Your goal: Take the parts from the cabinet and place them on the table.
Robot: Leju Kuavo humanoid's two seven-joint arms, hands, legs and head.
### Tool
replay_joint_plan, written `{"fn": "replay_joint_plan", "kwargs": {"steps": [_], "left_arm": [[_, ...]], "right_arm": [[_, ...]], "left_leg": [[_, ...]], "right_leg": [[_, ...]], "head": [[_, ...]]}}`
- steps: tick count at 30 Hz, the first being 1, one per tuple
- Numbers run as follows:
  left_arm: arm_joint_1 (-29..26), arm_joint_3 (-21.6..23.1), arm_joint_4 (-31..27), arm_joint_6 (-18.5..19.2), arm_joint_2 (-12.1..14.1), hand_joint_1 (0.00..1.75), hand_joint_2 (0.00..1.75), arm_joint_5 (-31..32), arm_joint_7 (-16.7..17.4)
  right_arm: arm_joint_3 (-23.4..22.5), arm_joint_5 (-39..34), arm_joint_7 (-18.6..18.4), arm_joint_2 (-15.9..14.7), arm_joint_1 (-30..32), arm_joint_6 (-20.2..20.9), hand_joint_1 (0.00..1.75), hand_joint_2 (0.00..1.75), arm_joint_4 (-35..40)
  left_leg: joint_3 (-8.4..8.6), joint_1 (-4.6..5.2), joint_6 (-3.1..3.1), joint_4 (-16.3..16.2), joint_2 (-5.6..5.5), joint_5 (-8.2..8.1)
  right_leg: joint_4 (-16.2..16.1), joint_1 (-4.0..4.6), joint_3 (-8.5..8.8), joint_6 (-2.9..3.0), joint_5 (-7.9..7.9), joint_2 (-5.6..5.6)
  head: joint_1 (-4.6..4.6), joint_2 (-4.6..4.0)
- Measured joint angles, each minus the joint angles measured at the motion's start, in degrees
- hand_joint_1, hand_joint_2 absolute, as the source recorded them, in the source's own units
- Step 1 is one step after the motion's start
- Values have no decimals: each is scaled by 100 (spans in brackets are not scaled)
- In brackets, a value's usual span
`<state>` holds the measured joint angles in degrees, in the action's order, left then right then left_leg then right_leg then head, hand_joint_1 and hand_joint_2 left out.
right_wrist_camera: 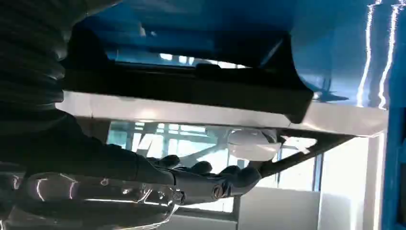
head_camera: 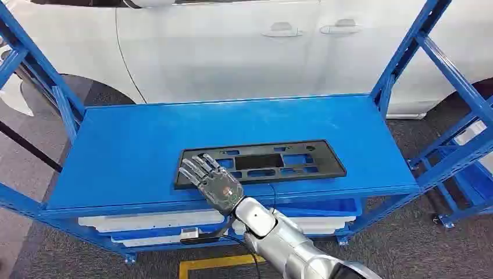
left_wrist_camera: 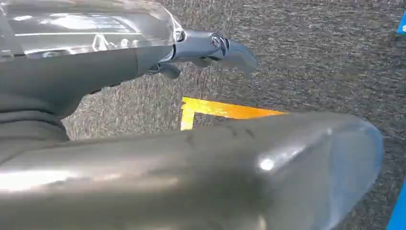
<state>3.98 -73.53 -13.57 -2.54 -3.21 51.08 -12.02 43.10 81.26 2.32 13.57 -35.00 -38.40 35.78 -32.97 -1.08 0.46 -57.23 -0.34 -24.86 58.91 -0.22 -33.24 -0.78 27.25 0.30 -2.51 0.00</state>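
Now black part (head_camera: pixel 261 163) flat on blue shelf (head_camera: pixel 145 145), long axis left-right — right hand (head_camera: pixel 210 181) above its left end, fingers spread, empty.

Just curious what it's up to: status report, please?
Right hand open, fingers spread over black part's near-left end. Part flat on blue shelf. Left hand empty, down by floor.

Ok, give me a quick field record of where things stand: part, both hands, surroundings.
part: flat black plastic frame with cut-outs, lying on the blue metal shelf top
right hand: fingers apart, over the frame's near left end; contact unclear
left hand: hanging over grey carpet, holds nothing
below: white parts on the lower shelf
behind: white car
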Motion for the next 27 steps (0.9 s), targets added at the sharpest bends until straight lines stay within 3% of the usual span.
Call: {"fn": "replay_joint_plan", "kwargs": {"steps": [1,2,3,4,5,6,8,9,10,12,15,16,18,19,20,21,24,25,26,27], "left_arm": [[6,0,0,0,2,0,0,0,-2],[9,0,0,0,2,0,0,9,-2],[5,0,0,-2,2,0,0,11,-2],[-5,0,0,-2,7,0,0,15,-2],[-10,0,-2,-2,9,0,0,20,-2],[-9,0,-2,-2,9,0,0,26,-2],[-8,0,0,0,9,0,0,42,-20],[-10,0,0,2,5,0,0,68,-26],[-8,0,0,11,2,0,0,74,-30],[-13,0,0,15,11,0,0,87,-37],[-2,0,0,24,28,0,0,127,-52],[-1,2,2,28,26,0,0,129,-55],[0,0,2,28,35,0,0,131,-63],[-6,0,2,28,39,0,0,131,-68],[-14,0,2,28,39,0,0,131,-70],[-19,0,2,28,42,0,0,131,-70],[-5,0,2,28,55,0,0,136,-72],[6,0,2,28,55,0,0,136,-72],[12,0,2,28,55,0,0,136,-72],[6,0,2,28,55,0,0,133,-72]], "right_arm": [[0,15,-24,0,-16,-2,0,175,-20],[0,74,-141,0,-37,-11,0,175,-83],[0,109,-231,0,-42,-28,0,175,-152],[-7,107,-282,-2,-56,-81,0,175,-217],[-32,64,-299,-2,-79,-122,0,175,-279],[-77,39,-299,-2,-108,-140,0,175,-324],[-193,6,-280,-15,-154,-153,0,175,-361],[-259,0,-254,-20,-169,-157,0,175,-363],[-336,17,-230,-24,-187,-157,0,175,-361],[-486,136,-230,-28,-195,-162,0,175,-352],[-623,319,-310,-42,-230,-162,0,175,-352],[-640,380,-373,-42,-264,-162,0,175,-358],[-669,520,-529,-48,-308,-160,0,175,-400],[-693,547,-573,-55,-306,-160,0,175,-435],[-710,570,-599,-63,-303,-160,0,175,-470],[-723,581,-608,-68,-306,-160,0,175,-489],[-732,597,-625,-68,-332,-160,0,175,-518],[-741,612,-656,-72,-354,-160,0,175,-538],[-750,645,-733,-72,-370,-157,0,175,-568],[-763,711,-840,-77,-385,-153,0,175,-621]], "left_leg": [[-5,-1,41,0,4,-2],[-14,4,61,0,9,-2],[-19,9,69,-1,11,-3],[-18,13,71,-2,12,-4],[-11,15,71,-4,12,-4],[-2,17,71,-5,7,-5],[28,28,59,-6,-5,-14],[32,28,52,-6,-6,-18],[11,72,20,-31,-7,-33],[-4,49,-51,-22,-3,-23],[-12,34,-153,-74,10,-86],[-115,33,-180,-306,9,-258],[-557,20,-243,-1268,8,-735],[-760,15,-266,-1699,8,-877],[-849,2,-280,-1865,8,-867],[-792,-14,-289,-1721,9,-722],[-83,-68,-307,-246,19,27],[-8,-26,-278,-101,10,-94],[-35,-21,-168,-105,-10,-70],[-48,-15,-148,-103,-10,-69]], "right_leg": [[187,-1,-85,-13,129,-6],[817,-8,-381,-43,463,-5],[1295,-9,-611,-58,656,-4],[1683,-12,-806,-66,754,-5],[1746,-14,-851,-66,691,-5],[1511,-13,-749,-52,495,-5],[481,-2,-248,17,-35,-6],[11,16,-15,77,-194,-9],[-120,44,25,85,-129,-24],[-120,59,-9,100,-158,-5],[-233,-2,44,204,-228,-17],[-245,-7,44,232,-231,-17],[-244,-2,35,241,-230,-21],[-238,-1,34,244,-227,-28],[-230,-2,33,242,-226,-28],[-221,-8,35,232,-217,-24],[-134,-31,41,159,-149,-4],[-101,12,6,117,-131,3],[-94,14,-18,92,-142,8],[-94,11,-21,73,-147,8]], "head": [[0,0],[0,0],[0,0],[0,0],[0,0],[0,0],[0,0],[0,0],[0,0],[-2,0],[0,0],[-2,0],[-2,0],[-2,0],[-2,0],[-2,0],[-2,0],[-2,0],[0,0],[0,0]]}}
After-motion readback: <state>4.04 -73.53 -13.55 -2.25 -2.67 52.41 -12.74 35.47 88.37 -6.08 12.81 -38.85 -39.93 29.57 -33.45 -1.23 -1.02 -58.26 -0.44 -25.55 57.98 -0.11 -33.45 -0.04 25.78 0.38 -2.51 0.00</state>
